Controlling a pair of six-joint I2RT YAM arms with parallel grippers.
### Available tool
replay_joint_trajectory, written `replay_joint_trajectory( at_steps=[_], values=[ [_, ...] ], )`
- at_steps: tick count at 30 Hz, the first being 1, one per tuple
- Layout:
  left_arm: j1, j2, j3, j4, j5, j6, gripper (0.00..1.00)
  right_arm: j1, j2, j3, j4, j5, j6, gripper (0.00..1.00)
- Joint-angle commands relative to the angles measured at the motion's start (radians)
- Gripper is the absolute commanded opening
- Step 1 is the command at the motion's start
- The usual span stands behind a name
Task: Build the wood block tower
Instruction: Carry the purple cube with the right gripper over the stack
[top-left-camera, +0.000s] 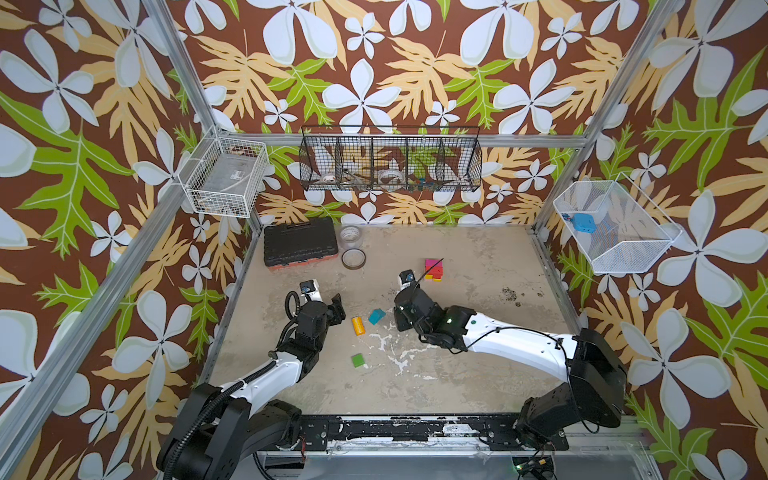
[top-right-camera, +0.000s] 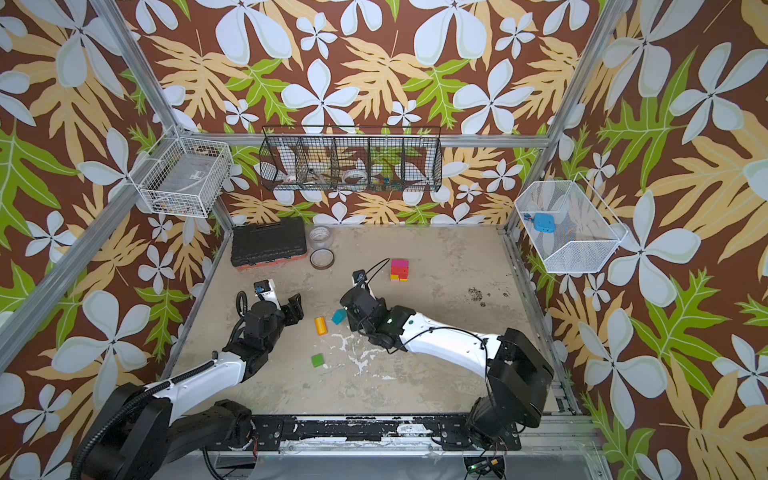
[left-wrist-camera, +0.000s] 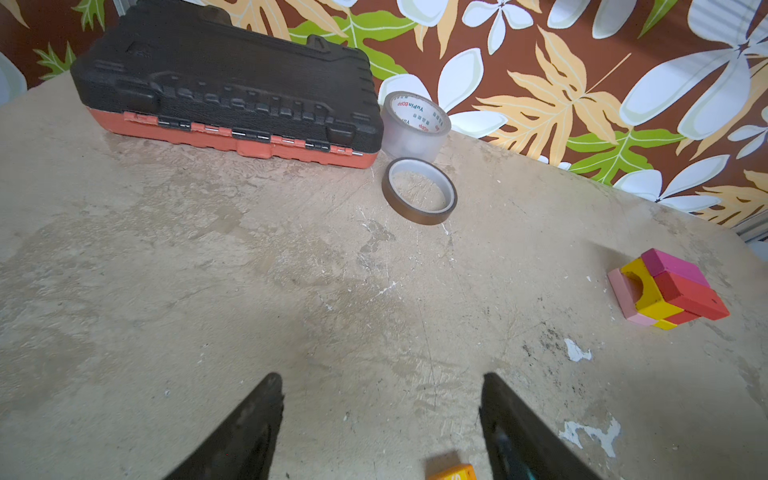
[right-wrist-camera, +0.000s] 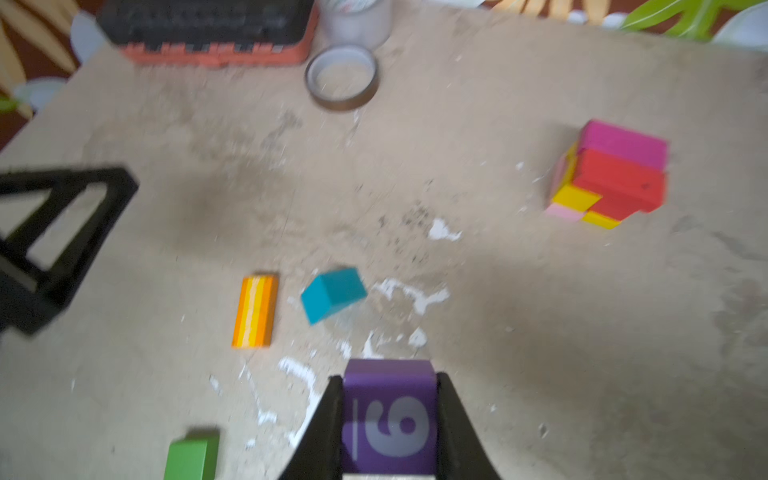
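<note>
Right, the right gripper (right-wrist-camera: 390, 376) is clamped on the purple cube (right-wrist-camera: 388, 419), its black fingers pressed flat against 2 opposite faces and a white 9 facing the right wrist camera (that view is a touch blurred). In both top views the wrist hides the cube altogether. The cube is clear of the table (left-wrist-camera: 249, 291).

Across the way, the left gripper (left-wrist-camera: 382, 380) hovers over bare surface, jaws well apart, nothing between them.

The tower (top-left-camera: 434, 270) stands toward the far right, well apart from the loose pieces: a magenta brick on top, red beneath, yellow and pale pink at the base. Only the left wrist view shows the half-round arch cut into a yellow piece.

Loose between the 2 arms lie a striped block (right-wrist-camera: 254, 311) in orange and yellow, flat, a teal wedge (right-wrist-camera: 332, 293) just beside it, and a green block (right-wrist-camera: 192, 455) nearer the robot. All are matte-painted with crisp edges.

At the far left sits a toolbox (left-wrist-camera: 224, 91) with a textured black lid and orange base, a clear tape roll (left-wrist-camera: 415, 124) just beside it, and a brown tape ring (left-wrist-camera: 419, 193) near that. The tabletop is chalky and scuffed, flecked with white.
</note>
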Motion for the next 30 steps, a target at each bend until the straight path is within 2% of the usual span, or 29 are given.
replay_joint_trajectory(
  at_steps=[1, 5, 15, 24, 30],
  values=[
    [0.001, -0.007, -0.004, 0.031, 0.001, 0.007, 0.76, -0.064, 0.004, 0.057, -0.093, 0.044, 0.044, 0.04],
    [0.001, -0.013, -0.008, 0.034, -0.001, 0.007, 0.76, -0.143, 0.032, 0.128, -0.141, 0.058, 0.042, 0.05],
    [0.001, -0.006, -0.005, 0.032, -0.010, 0.006, 0.76, -0.421, 0.179, 0.273, -0.188, -0.099, -0.025, 0.01],
    [0.001, 0.012, 0.008, 0.024, -0.014, 0.006, 0.76, -0.465, 0.377, 0.434, -0.238, -0.129, -0.085, 0.00],
    [0.001, 0.015, 0.011, 0.024, -0.016, 0.006, 0.76, -0.491, 0.445, 0.488, -0.244, -0.155, -0.099, 0.00]
  ],
)
